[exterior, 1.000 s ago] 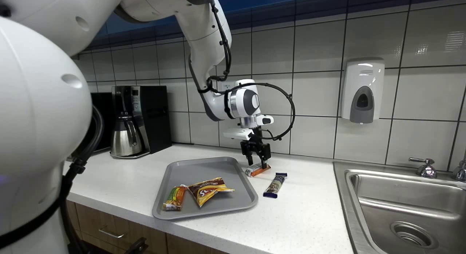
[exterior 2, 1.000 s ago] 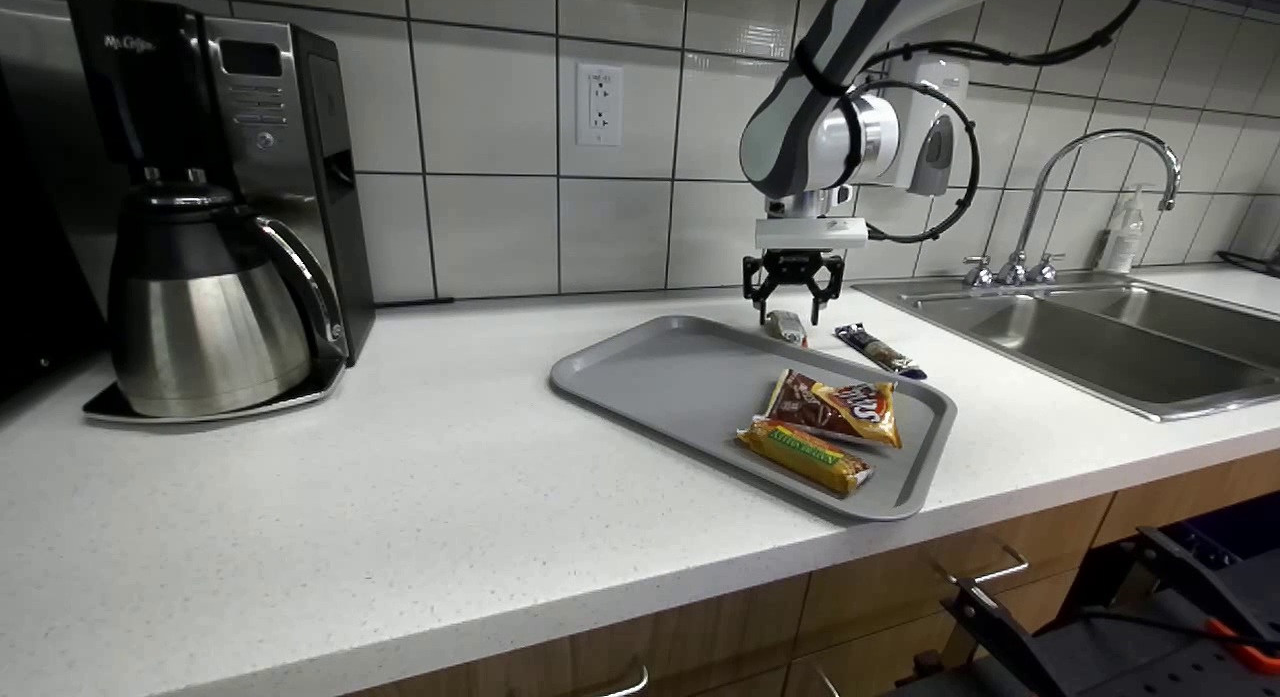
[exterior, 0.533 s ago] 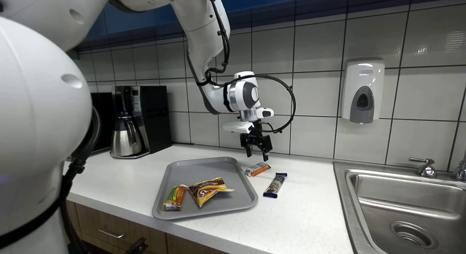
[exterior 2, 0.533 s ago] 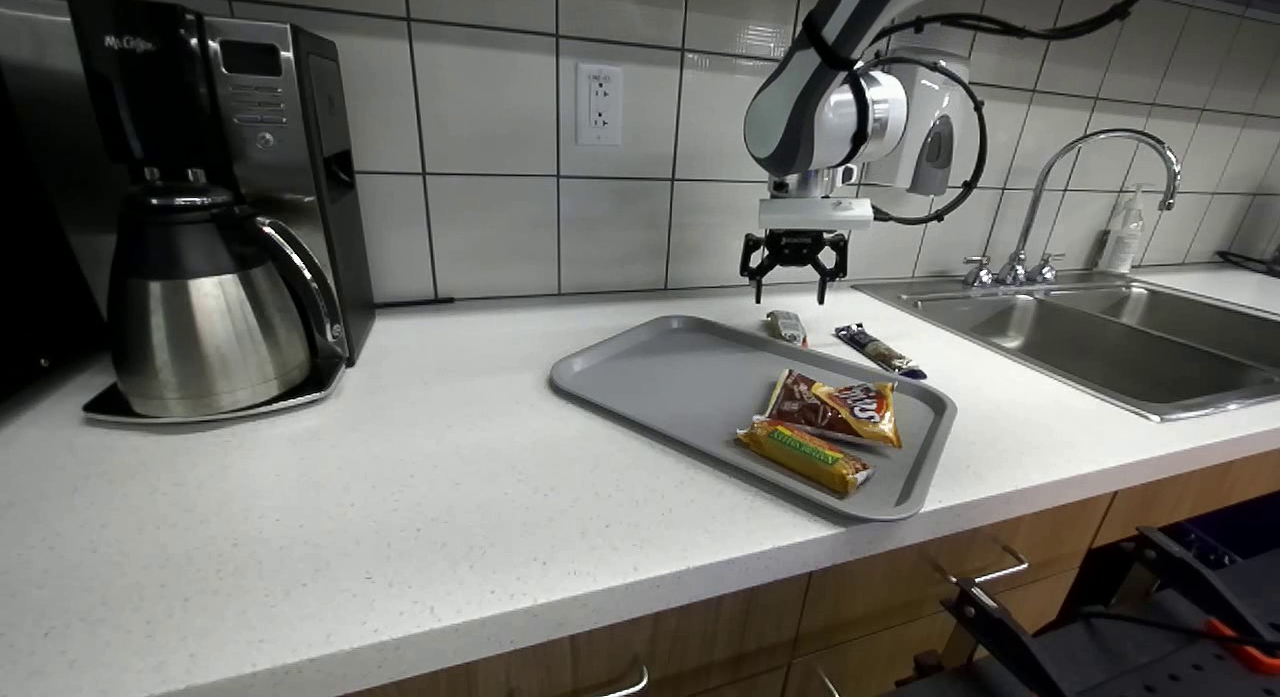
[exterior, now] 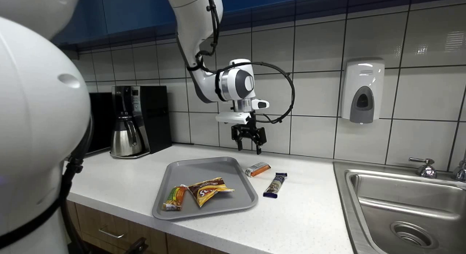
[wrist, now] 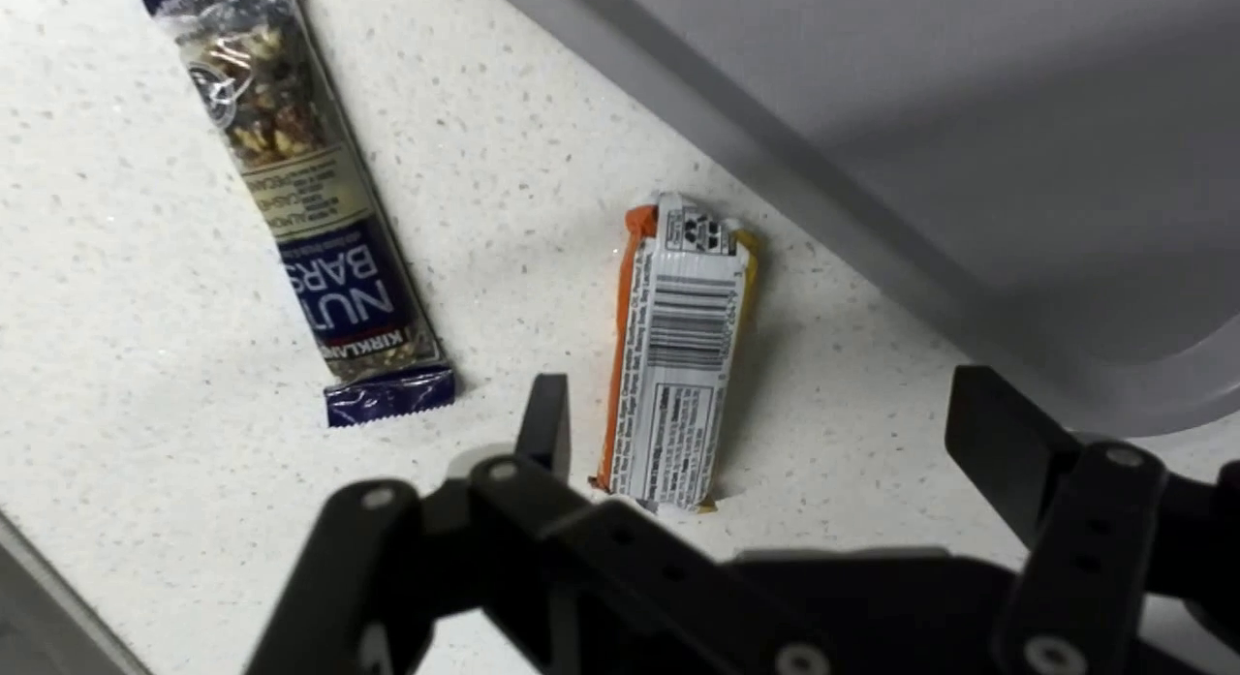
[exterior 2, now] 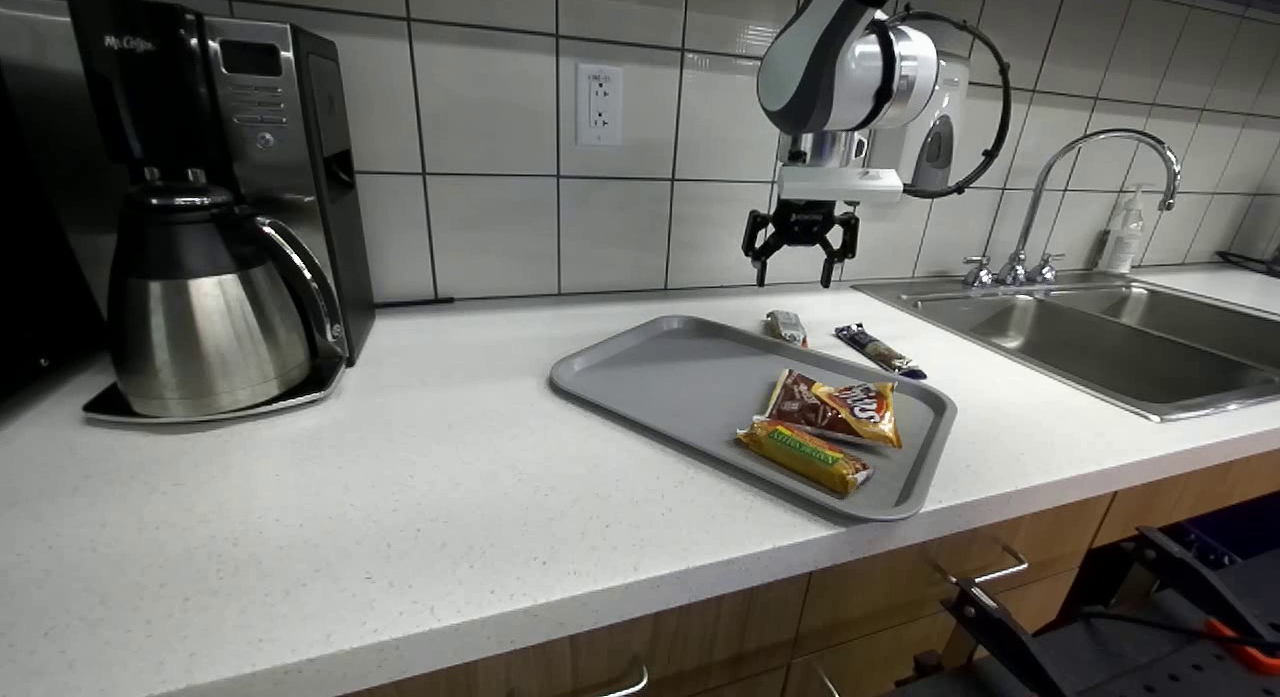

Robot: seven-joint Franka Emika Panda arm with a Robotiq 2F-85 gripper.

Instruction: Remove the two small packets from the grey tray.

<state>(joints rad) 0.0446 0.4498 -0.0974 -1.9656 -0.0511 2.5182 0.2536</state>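
The slim orange-red packet (exterior: pixel 257 169) lies on the counter just beside the grey tray (exterior: pixel 196 167). In the wrist view this packet (wrist: pixel 678 355) shows a pale barcode face with an orange edge. The orange-brown packet with green (exterior: pixel 175 198) lies on the tray, and it also shows in an exterior view (exterior 2: pixel 803 455); it is out of the wrist view. My gripper (exterior: pixel 249 150) hangs above the counter over the slim packet, also seen in an exterior view (exterior 2: pixel 794 279). In the wrist view the gripper (wrist: pixel 760 404) has its jaws wide apart with nothing between them.
A larger yellow-and-red packet (exterior: pixel 209 190) lies on the tray against the orange-brown one. A dark nut bar packet (wrist: pixel 320 210) lies on the counter near the slim packet. The sink (exterior: pixel 411 210) and coffee maker (exterior 2: pixel 220 217) flank the area. A tiled wall (exterior: pixel 316 137) stands behind.
My gripper has risen from close around the slim packet to well above it and shifted slightly. The jaws stay open. The packets and tray have not moved.
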